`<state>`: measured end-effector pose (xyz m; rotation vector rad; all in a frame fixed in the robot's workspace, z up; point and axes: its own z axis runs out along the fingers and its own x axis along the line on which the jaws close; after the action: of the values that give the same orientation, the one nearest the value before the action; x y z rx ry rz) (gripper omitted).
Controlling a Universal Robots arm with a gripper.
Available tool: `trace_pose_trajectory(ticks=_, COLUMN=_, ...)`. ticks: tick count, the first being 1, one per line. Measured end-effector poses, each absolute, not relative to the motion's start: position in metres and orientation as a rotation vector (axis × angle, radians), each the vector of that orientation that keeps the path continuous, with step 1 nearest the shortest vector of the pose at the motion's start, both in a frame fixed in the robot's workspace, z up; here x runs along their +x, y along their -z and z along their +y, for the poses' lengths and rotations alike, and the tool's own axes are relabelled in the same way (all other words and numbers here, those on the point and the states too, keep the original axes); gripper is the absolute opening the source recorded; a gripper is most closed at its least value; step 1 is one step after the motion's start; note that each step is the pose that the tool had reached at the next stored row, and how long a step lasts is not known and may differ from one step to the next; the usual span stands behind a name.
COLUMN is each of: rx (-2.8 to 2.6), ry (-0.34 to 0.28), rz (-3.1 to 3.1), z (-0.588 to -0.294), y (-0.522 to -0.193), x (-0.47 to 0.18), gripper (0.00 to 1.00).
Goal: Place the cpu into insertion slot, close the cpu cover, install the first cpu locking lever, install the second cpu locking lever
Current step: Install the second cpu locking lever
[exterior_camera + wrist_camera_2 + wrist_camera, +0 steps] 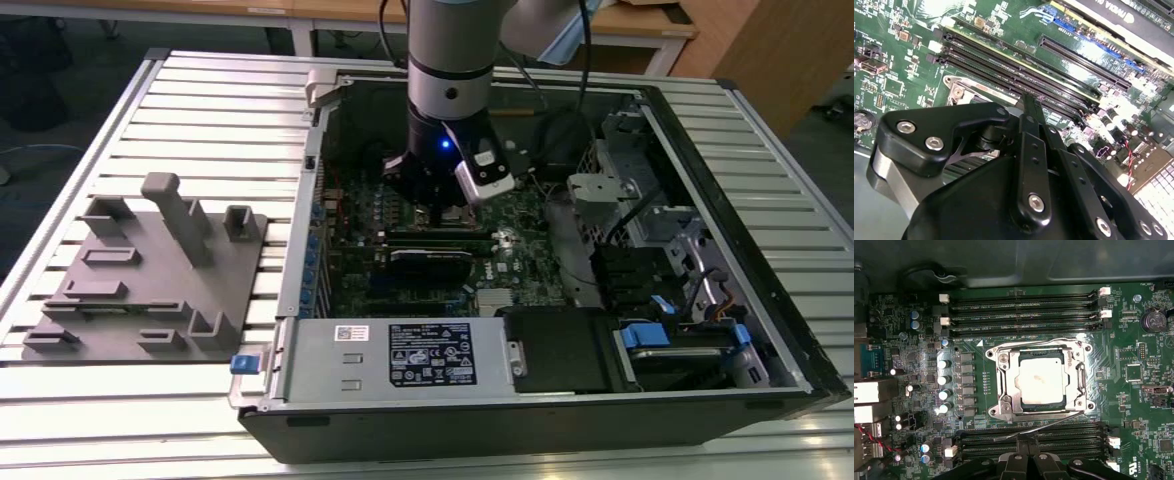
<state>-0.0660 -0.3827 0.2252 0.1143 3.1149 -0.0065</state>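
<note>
One cpu [1040, 381] under the closed cpu cover [1074, 371], fingers [1026, 450] together beside its edge

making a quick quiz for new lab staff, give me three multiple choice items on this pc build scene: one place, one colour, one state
1. Where is the gripper?
A. inside the open computer case
B. over the grey fixture block
C. beside the case

2. What colour is the motherboard?
A. red
B. green
C. white

3. What state is the cpu in?
A. held in the air
C. seated in the insertion slot
B. lying on the table

Answers: 1 A, the arm reaches down into the case. 2 B, green shows in both wrist views. 3 C, its silver top sits framed by the cpu cover.
</note>
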Motion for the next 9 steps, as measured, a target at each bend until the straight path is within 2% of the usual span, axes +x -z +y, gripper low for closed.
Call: trace_pose_trajectory(ticks=9, rx=0.114, ry=-0.006, rz=3.115, z=-0.3826, y=-0.2279, x=-0.0659, gripper=0.10)
